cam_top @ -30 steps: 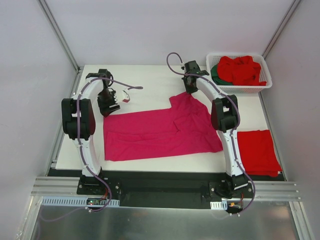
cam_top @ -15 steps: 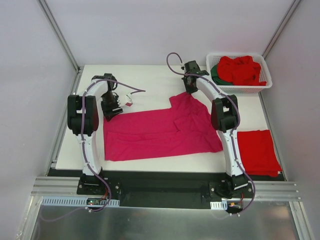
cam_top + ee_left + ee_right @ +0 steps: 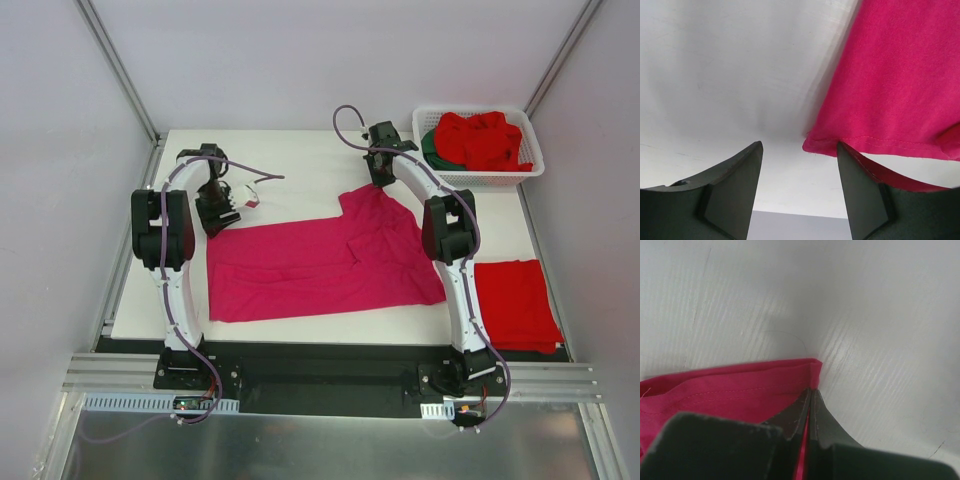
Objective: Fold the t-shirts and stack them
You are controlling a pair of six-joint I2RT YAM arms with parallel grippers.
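Only the top view takes in the whole layout: the magenta t-shirt (image 3: 320, 265) lies spread across the middle of the white table (image 3: 290, 160). A folded red t-shirt (image 3: 515, 300) lies at 4 o'clock, and a white slotted basket (image 3: 480, 178) at 1 o'clock holds crumpled red t-shirts (image 3: 485, 140) over a dark green t-shirt (image 3: 430, 148). From up there the left gripper (image 3: 222, 222) sits at the magenta shirt's 10 o'clock corner and the right gripper (image 3: 378, 180) at its 12 o'clock sleeve, but neither grip can be judged. The wrist views settle that. The left gripper (image 3: 799, 150) stands with its jaws apart over the stitched hem corner, holding nothing, and the cloth runs toward 3 o'clock past one finger. The right gripper (image 3: 811, 392) has its fingers pinched together on the folded hem edge, with bare table beyond at 12 o'clock. Any lettering on the arms is too small to read.
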